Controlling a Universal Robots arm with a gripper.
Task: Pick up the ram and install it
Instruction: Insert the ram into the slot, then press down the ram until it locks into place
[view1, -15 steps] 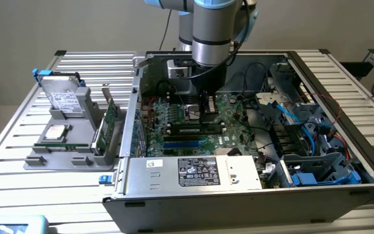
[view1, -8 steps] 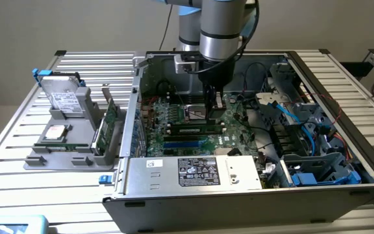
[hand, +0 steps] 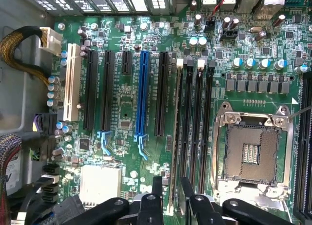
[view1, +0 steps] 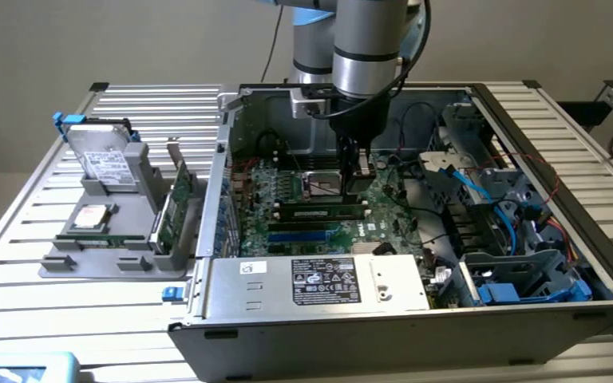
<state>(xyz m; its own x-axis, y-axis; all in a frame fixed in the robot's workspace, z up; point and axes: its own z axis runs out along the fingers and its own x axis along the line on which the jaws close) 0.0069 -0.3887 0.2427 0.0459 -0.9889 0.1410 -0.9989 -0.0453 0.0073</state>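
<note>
The ram is a thin green stick with a pale label. It stands on edge in a memory slot of the motherboard, inside the open computer case. My gripper hangs over the end of the stick towards the exterior view's right. In the wrist view the ram is seen edge-on in the slot nearest the black expansion slots. My gripper is open and straddles it. One black finger stands on each side, with a gap showing between finger and stick.
The empty CPU socket lies beside the memory slots. A power supply fills the case front, and blue cables and drive cages crowd the exterior view's right. Outside the case, a grey fixture holds a hard drive and a green expansion card.
</note>
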